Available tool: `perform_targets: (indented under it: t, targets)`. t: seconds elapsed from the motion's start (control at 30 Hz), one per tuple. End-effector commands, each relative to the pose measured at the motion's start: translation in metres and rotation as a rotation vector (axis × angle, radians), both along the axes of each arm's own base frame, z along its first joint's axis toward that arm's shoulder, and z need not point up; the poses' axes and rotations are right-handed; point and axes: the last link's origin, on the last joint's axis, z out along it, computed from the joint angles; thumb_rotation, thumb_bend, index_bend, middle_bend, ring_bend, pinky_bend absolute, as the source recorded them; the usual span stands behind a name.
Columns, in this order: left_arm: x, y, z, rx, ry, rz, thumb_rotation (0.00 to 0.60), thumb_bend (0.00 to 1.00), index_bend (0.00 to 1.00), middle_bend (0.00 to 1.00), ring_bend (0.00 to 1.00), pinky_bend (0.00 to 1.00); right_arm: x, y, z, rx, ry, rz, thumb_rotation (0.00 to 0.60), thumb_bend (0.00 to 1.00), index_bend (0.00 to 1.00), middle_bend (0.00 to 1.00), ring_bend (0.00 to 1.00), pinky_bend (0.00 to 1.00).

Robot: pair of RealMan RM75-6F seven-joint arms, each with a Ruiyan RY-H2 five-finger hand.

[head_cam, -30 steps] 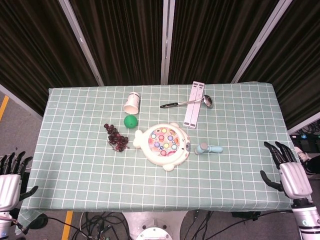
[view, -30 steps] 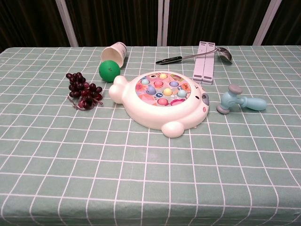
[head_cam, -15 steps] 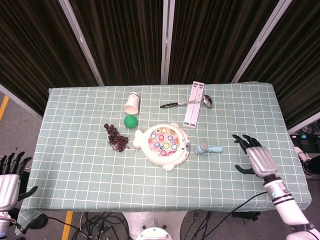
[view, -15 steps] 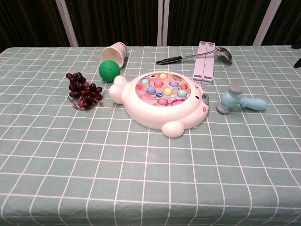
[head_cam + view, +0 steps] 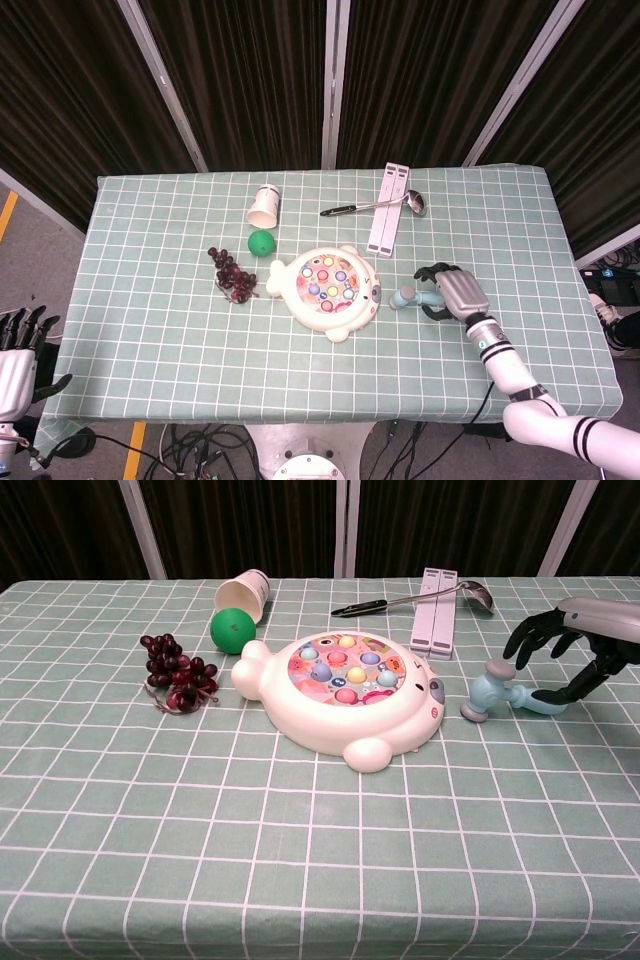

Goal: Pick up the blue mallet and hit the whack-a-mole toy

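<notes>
The right hand (image 5: 580, 645) hovers over the handle of the blue mallet (image 5: 505, 691), fingers spread and curled downward, gripping nothing. The mallet lies flat on the table (image 5: 300, 860), just right of the whack-a-mole toy (image 5: 340, 695), head toward the toy, handle pointing right. The left hand (image 5: 18, 360) waits open off the table's left edge.

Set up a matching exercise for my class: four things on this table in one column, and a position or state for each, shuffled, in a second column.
Things
1. paper cup
2. ladle
3. blue mallet
4. green ball

States
A. lies across the white strip
B. tipped on its side
C. between the cup and the whack-a-mole toy
D. handle under the spread fingers of the right hand

Pairs: 1-B, 2-A, 3-D, 4-C
</notes>
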Motion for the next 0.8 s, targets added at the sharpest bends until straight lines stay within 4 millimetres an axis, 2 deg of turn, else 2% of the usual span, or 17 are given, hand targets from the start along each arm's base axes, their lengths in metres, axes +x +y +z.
perform_targets:
  t: [0.03, 0.43, 0.8]
  targets:
    - [-0.001, 0.0, 0.0, 0.0, -0.001, 0.002, 0.6, 0.0, 0.19, 0.08, 0.0, 0.0, 0.001, -0.003, -0.005, 0.006, 0.008, -0.001, 0.6, 0.23, 0.34, 0.33, 0.2, 0.25]
    - [-0.002, 0.0, 0.0, -0.003, -0.002, -0.003, 0.6, 0.0, 0.19, 0.08, 0.0, 0.0, 0.003, -0.01, -0.023, 0.023, 0.012, -0.005, 0.6, 0.27, 0.42, 0.38, 0.25, 0.3]
    - [-0.005, -0.002, 0.001, 0.001, -0.004, 0.009, 0.6, 0.0, 0.19, 0.08, 0.0, 0.0, 0.003, -0.01, -0.029, 0.028, 0.008, -0.002, 0.6, 0.28, 0.46, 0.45, 0.33, 0.35]
